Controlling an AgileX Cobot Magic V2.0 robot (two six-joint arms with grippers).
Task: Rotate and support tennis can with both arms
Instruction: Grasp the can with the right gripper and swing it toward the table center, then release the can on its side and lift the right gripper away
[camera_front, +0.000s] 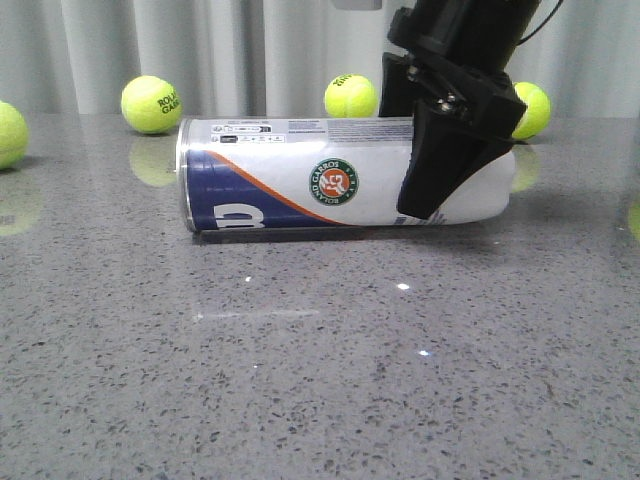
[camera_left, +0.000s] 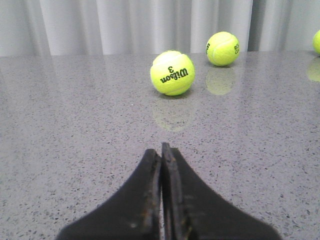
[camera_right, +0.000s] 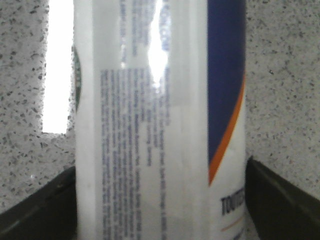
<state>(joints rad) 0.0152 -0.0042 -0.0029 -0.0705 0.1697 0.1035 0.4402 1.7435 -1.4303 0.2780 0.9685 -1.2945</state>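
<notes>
One tennis can (camera_front: 300, 175) is seen lying on its side on the grey speckled tabletop (camera_front: 300, 380), silver rim toward the left of the front view, the far end toward the right. The right gripper (camera_front: 440, 165) is set down over the can near that right-hand end. In the right wrist view the can (camera_right: 160, 125) fills the space between the two fingers (camera_right: 280, 200), which sit against its sides; the gripper is judged to be opening around the can, though actual contact on the blurred edges cannot be confirmed.

The left gripper (camera_left: 162, 200) is seen only in its own wrist view, fingers pressed together and holding nothing, low over bare tabletop and away from the can.

Handling, as judged: the can is a stiff, thin-walled tube with a glossy label, so it is likely light, slippery and prone to rolling or swinging when lifted by one end. A hold across the middle of the body would balance better; with a grip near one end, support under or against the rim end is called for from the other arm. Hard squeezing could dent the wall.

Count: one can, two grippers. Tennis balls: five are counted in the front view (far left edge (camera_front: 8, 133), behind the rim end (camera_front: 151, 104), behind the middle (camera_front: 351, 96), behind the right gripper (camera_front: 532, 110), cut off at the right edge); three appear in the left wrist view, the nearest (camera_left: 172, 72) marked with the word "Wilson", upside down. Whether these overlap cannot be told.
</notes>
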